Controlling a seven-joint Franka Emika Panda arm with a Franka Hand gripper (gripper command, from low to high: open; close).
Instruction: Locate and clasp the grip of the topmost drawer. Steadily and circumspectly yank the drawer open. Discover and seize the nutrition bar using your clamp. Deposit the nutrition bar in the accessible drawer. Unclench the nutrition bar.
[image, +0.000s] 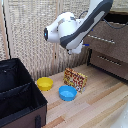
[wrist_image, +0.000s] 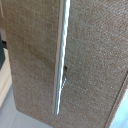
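Black fabric bin (image: 17, 95) at the exterior view's left; round yellow bowl (image: 45, 83), round blue bowl (image: 67, 93) and flat red-yellow printed nutrition bar packet (image: 75, 79) on the pale wooden counter (image: 100, 107). Above, bulky white robot arm (image: 75, 27); gripper open. Rightmost, dark brown woven-surfaced topmost drawer (image: 107, 41) with silver bar handle (wrist_image: 60, 55).

A yellow bowl (image: 45, 83) and a blue bowl (image: 67, 92) are seen near each other on the light wood counter (image: 100, 107). A black fabric bin (image: 17, 95) is set at the ext. view's left. A woven screen (image: 30, 35) is seen behind; the pale vertical strip (wrist_image: 61, 55) in the wrist view is the drawer's handle.
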